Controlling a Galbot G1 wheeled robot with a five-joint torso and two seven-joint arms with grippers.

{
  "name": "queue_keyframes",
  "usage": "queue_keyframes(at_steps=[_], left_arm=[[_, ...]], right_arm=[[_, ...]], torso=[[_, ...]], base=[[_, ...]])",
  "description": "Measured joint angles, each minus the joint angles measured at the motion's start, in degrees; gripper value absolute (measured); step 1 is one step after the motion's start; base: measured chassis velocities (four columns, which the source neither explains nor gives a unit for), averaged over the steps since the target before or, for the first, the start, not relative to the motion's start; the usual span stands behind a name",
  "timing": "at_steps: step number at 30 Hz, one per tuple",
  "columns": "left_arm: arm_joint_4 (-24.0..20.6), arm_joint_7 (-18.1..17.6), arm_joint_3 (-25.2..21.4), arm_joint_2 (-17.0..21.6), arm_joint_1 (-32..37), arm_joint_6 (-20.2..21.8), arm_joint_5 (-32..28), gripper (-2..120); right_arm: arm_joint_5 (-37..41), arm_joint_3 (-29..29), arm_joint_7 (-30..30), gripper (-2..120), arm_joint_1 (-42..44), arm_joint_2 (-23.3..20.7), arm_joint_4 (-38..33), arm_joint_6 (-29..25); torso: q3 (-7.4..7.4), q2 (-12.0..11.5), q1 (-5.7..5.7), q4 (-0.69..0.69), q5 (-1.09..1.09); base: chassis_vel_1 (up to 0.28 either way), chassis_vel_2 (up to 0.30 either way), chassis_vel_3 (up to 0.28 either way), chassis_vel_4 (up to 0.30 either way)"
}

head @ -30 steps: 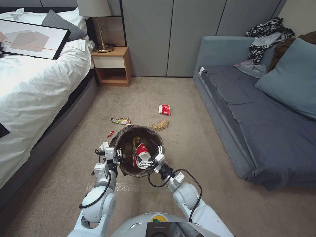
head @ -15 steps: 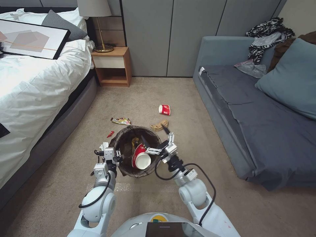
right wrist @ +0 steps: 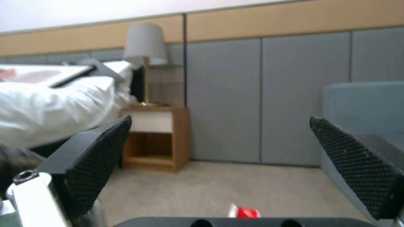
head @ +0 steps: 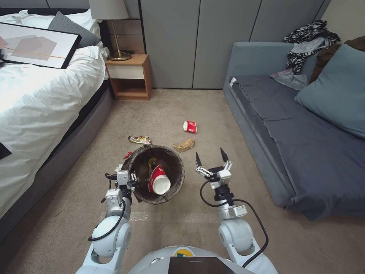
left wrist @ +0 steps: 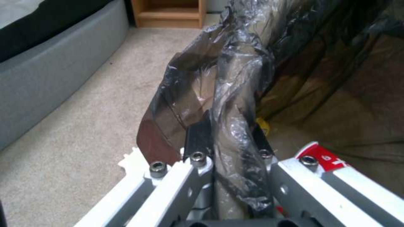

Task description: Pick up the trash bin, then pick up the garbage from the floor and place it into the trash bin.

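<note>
The trash bin [head: 181, 176], lined with a dark brown bag, stands on the carpet in front of me. My left gripper [head: 131, 179] is shut on its near-left rim, and in the left wrist view the fingers [left wrist: 198, 138] clamp the liner-covered rim [left wrist: 235, 94]. Inside lie a red-and-white cup [head: 159, 179] and a yellow wrapper [head: 152, 162]. My right gripper [head: 210, 155] stands open and empty to the right of the bin, its pads [right wrist: 101, 154] wide apart. On the floor beyond are another red-and-white cup [head: 189, 126] [right wrist: 244, 212], a tan paper bag [head: 184, 144], a snack wrapper [head: 139, 140], a small red piece [head: 127, 155] and a white tissue [head: 119, 167].
A bed [head: 42, 99] runs along the left, with a wooden nightstand [head: 128, 76] and lamp [head: 114, 23] at the back. A grey-blue sofa [head: 289, 129] with a cushion [head: 338, 91] and zebra-striped cloth [head: 308, 38] lines the right. Open carpet lies between them.
My right gripper left the red-and-white cup inside the bin, lifted out and swung to the bin's right, still open. The cup stays in the bin, which shifted slightly left.
</note>
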State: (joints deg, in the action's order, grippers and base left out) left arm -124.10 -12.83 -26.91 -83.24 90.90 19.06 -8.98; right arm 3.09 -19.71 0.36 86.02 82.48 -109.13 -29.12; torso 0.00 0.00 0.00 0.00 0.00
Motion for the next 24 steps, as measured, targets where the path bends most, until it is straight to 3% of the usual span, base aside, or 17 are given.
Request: queue_keyframes(at_steps=[24], left_arm=[[-0.3, -0.1, -0.2, 0.3, 0.2, -0.3, 0.1, 3]], right_arm=[[-0.1, -1.5, 0.0, 100, 0.0, 0.1, 3.0, 0.1]], torso=[[0.00, 0.0, 0.00, -0.01, -0.01]], base=[[-0.004, 0.004, 0.006, -0.005]])
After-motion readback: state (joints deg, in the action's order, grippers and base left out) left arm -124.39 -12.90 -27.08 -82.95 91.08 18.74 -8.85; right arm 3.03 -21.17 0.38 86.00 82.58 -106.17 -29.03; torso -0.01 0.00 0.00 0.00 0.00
